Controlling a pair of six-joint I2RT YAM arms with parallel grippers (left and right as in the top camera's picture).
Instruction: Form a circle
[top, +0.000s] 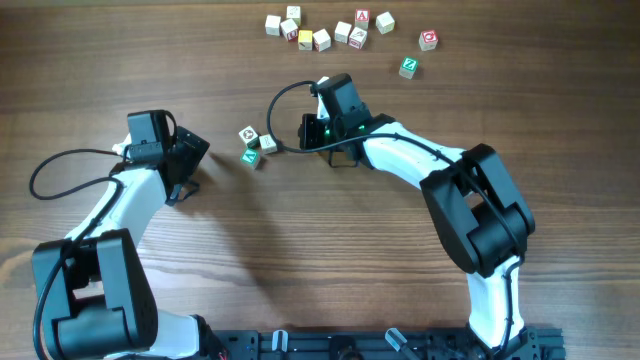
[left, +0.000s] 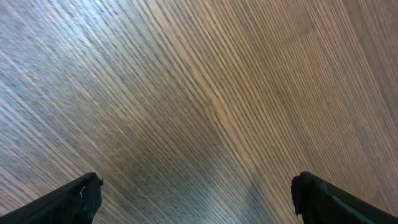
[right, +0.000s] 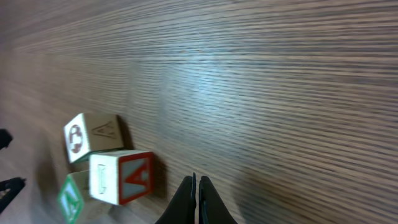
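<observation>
Left of centre, the circle (top: 255, 144) counts three cubes; building is underway. Right gripper (right: 198, 190) is pinched closed on nothing, and left gripper (left: 198, 190) is spread wide, empty. The next move likely calls for bringing the shut right gripper to those three cubes.

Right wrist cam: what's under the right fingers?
Only bare table. The fingers are shut, empty; three cubes sit apart to their side. The spot beneath the tips is in view.
</observation>
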